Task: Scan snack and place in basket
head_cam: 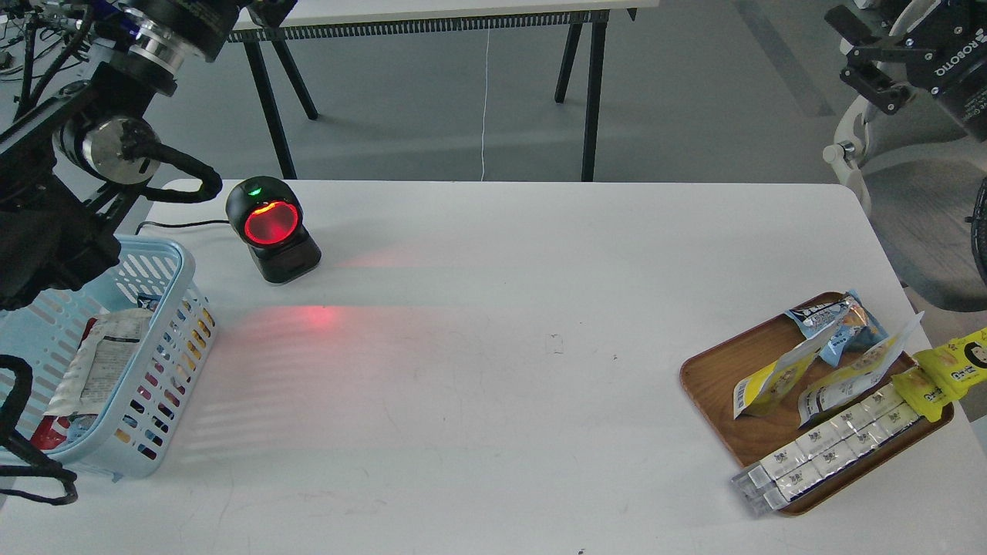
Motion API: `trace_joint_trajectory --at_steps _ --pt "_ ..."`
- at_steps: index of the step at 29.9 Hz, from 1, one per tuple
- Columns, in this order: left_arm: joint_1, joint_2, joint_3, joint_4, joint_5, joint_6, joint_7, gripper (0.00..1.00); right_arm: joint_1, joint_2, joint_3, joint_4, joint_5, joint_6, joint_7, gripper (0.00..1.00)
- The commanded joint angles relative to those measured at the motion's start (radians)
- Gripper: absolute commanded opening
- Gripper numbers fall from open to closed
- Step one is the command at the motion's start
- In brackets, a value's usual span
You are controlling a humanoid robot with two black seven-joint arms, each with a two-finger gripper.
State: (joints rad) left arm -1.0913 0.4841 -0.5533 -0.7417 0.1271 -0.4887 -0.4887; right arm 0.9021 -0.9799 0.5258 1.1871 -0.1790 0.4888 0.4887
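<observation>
Right gripper (875,73), upper right corner of the head view: raised well above and beyond the table, its dark fingers seen partly cut by the frame edge; how far they stand apart cannot be told, and nothing is visibly held. Left arm, far left: its thick links hang over the basket (166,339), but the left gripper itself cannot be made out. Below the right gripper, on the table's (493,385) right side, the wooden tray (713,370) carries the stock. Two nut-picture snack pouches lie here; the nearer-to-centre snack (771,383) rests tilted against the tray floor, white barcode end toward the left, with a second like pouch (852,378) just beside it. A light-blue packet (837,324) lies behind them, a row of clear-wrapped white blocks (829,447) runs along the tray's front rim, and a bright yellow wrapper (952,370) overhangs the right edge. Far left: scanner (271,229), window glowing red and throwing a red patch on the table, and the basket next to it, already holding some packets.

Step in hand, as judged: reach and pick. Good practice would be to descend on the yellow body of the left pouch, leaving the barcode end free, and to avoid catching its neighbour. The barcode should then be turned squarely to the red window before release over the basket
</observation>
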Motion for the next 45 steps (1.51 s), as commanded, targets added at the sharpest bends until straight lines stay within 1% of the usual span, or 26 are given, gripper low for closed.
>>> trace_joint_trajectory --at_steps 1,7,10,14,19,21,24,26,28,31,34,38,43,45 --pt "-0.004 -0.033 -0.01 0.007 0.008 0.0 0.0 1.0 0.001 -0.003 -0.01 -0.006 -0.013 0.0 0.0 0.99" --pt "0.011 -0.041 -0.002 -0.005 0.008 0.0 0.0 1.0 0.028 0.006 -0.012 -0.014 -0.001 0.0 0.0 0.99" --pt "0.019 -0.047 0.003 -0.007 0.009 0.0 0.0 1.0 0.023 -0.008 0.01 -0.012 0.003 0.0 0.0 0.99" --pt "0.005 -0.047 0.0 -0.007 0.009 0.0 0.0 1.0 0.021 -0.071 0.046 -0.006 0.024 0.0 0.0 0.99" --pt "-0.007 -0.05 0.001 -0.007 0.011 0.0 0.0 1.0 0.032 -0.094 0.036 0.017 0.003 0.0 0.0 0.99" --pt "-0.007 -0.05 0.001 -0.007 0.011 0.0 0.0 1.0 0.055 -0.138 0.013 0.058 -0.081 0.0 0.0 0.99" --pt "-0.002 -0.05 0.001 -0.007 0.011 0.0 0.0 1.0 0.142 -0.203 -0.07 0.136 -0.255 0.0 0.0 0.99" --pt "0.001 -0.05 0.001 -0.007 0.011 0.0 0.0 1.0 0.211 -0.242 -0.151 0.192 -0.306 0.0 0.0 0.99" --pt "0.001 -0.053 0.001 -0.008 0.011 0.0 0.0 1.0 0.274 -0.264 -0.217 0.216 -0.327 0.0 0.0 0.99" --pt "0.001 -0.059 -0.002 -0.01 0.011 0.0 0.0 1.0 0.333 -0.272 -0.276 0.244 -0.407 0.0 0.0 0.99" --pt "0.001 -0.058 -0.008 -0.019 0.011 0.0 0.0 1.0 0.357 -0.261 -0.296 0.27 -0.487 0.0 0.0 0.99" --pt "-0.002 -0.052 -0.013 -0.024 0.011 0.0 0.0 1.0 0.368 -0.261 -0.316 0.315 -0.53 0.0 0.0 0.99" --pt "-0.002 -0.047 -0.013 -0.025 0.011 0.0 0.0 1.0 0.376 -0.29 -0.317 0.373 -0.703 0.0 0.0 0.99" --pt "-0.001 -0.047 -0.011 -0.025 0.011 0.0 0.0 1.0 0.377 -0.301 -0.319 0.376 -0.738 0.0 0.0 0.99"
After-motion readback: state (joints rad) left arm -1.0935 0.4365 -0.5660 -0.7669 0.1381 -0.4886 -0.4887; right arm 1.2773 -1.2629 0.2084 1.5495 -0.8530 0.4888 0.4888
